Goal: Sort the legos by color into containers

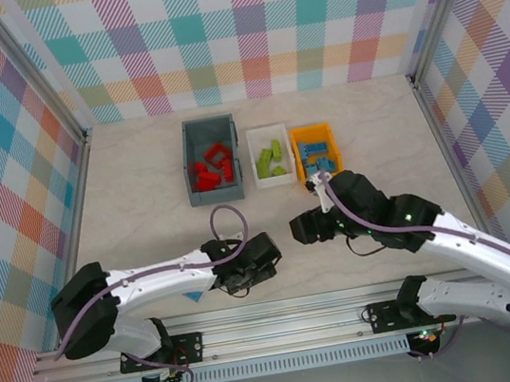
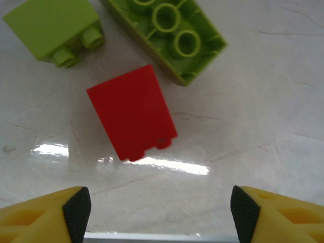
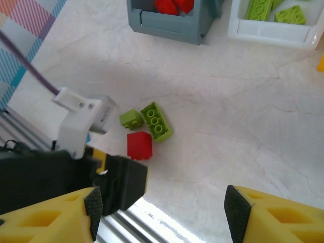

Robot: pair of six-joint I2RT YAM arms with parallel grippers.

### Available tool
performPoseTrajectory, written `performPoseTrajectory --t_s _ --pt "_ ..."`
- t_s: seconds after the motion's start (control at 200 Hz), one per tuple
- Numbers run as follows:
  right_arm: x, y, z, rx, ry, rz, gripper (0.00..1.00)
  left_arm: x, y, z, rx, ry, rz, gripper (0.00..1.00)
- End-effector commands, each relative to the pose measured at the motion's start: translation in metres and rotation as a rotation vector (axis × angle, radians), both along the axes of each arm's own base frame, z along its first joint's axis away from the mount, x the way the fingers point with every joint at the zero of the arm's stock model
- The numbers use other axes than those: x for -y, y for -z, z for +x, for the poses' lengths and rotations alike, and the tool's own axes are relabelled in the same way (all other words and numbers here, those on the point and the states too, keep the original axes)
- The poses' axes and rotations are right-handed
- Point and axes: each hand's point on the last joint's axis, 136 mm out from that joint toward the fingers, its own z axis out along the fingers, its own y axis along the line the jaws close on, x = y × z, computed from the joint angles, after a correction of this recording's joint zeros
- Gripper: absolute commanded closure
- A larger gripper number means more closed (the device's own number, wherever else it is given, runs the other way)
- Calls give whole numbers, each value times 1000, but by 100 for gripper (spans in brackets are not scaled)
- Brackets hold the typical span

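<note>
Plainly both jaws gape empty, the left facing a red lego [image 2: 131, 112] beside two lime legos [image 2: 174, 38]

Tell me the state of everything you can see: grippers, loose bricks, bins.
left gripper: open, empty.
right gripper: open, empty.
red brick: loose on the table, lying on its side.
small lime brick: on the table, on its side.
long lime brick: on the table, underside up.
grey-blue bin: holds red bricks.
white bin: holds lime bricks.
orange-yellow bin: holds blue bricks.
</note>
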Motion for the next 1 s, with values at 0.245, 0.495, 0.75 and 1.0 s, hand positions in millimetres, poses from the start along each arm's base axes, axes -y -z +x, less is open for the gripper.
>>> performPoseTrajectory --t_s 0.245,0.495,0.75,1.0 --pt "-5 -6 -23 -62 -27 111 33 -14 25 28 26 -32 98 37" --pt "-10 -7 -21 -62 -32 108 33 -16 25 31 42 -32 103 66" --pt "-28 -39 -26 24 -128 202 34 -17 -67 39 156 1 6 81" --pt "-69 -72 -5 219 -156 191 34 -57 -144 130 184 19 -18 82"
